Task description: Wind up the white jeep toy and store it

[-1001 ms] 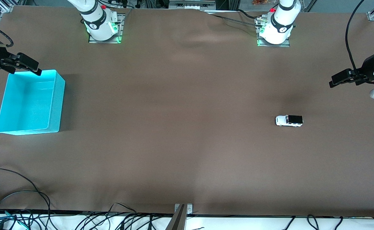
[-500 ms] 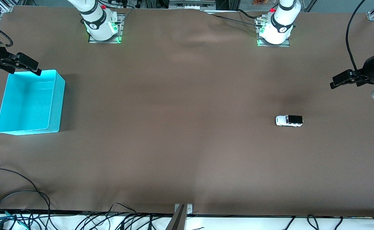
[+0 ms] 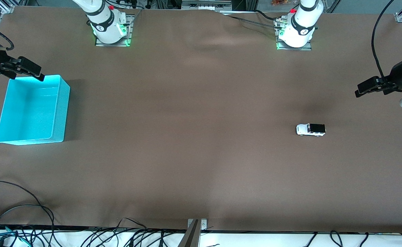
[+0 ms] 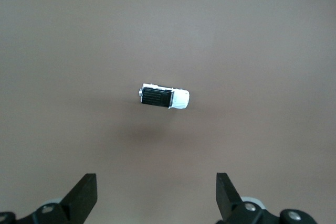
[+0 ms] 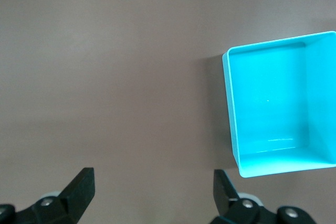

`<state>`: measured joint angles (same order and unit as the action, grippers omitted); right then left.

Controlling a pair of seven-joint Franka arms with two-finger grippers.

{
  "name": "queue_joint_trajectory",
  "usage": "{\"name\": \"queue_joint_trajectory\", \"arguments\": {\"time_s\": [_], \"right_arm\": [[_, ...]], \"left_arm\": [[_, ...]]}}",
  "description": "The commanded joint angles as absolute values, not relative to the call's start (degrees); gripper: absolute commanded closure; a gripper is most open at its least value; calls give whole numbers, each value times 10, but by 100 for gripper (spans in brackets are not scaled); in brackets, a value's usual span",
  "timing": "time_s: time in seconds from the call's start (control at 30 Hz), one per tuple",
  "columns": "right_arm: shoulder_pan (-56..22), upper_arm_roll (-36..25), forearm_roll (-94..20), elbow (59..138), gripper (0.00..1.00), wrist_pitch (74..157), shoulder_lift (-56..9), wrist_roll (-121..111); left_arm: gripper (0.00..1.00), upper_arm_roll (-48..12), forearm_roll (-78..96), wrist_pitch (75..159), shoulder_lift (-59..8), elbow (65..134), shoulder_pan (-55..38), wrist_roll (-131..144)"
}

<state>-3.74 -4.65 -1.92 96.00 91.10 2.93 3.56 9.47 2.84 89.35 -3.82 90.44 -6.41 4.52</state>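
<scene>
White jeep toy (image 3: pixel 310 129) sits alone on the brown table (image 3: pixel 194 137), toward the left arm's end, on its wheels, long axis running along the table's length, black roof up. Nothing is touching it.

Step in hand looks like the approach for the first pick. Left gripper (image 3: pixel 367 86) is up in the air over the table's edge at that end, well apart from the jeep and empty. From its wrist camera the jeep (image 4: pixel 165 96) shows out ahead of the fingertips (image 4: pixel 86 190), roughly centred between them but a touch off-axis.

My take on doing it well: bring the gripper straight over the roof, line the finger gap across the narrow body width, not the length, then come down. The jeep is tiny and on free wheels, so any one-sided contact will probably roll or skate it. Close on the body sides, clear of the wheels, since winding likely needs them to turn freely.

Fingers: left jaws fully apart, holding nothing, touching nothing. Right gripper (image 3: pixel 29 71) waits over the turquoise bin's (image 3: pixel 60 113) corner nearest the right arm's base, jaws also fully apart and empty. In its wrist view the bin (image 5: pixel 231 108) lies off to one side of the fingertips (image 5: pixel 84 187) and shows nothing inside. Storage spot is at the right arm's end, well apart from the jeep.
</scene>
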Motion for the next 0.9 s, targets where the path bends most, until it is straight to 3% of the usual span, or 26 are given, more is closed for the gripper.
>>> {"name": "queue_joint_trajectory", "arguments": {"time_s": [0.0,0.87], "right_arm": [[-35,-46,-25,947,0,903,27,27],[-36,-45,-25,947,0,903,28,27]], "left_arm": [[0,96,23,897,-40,902,-66,32],[0,99,24,889,-55,896,-59,40]]}}
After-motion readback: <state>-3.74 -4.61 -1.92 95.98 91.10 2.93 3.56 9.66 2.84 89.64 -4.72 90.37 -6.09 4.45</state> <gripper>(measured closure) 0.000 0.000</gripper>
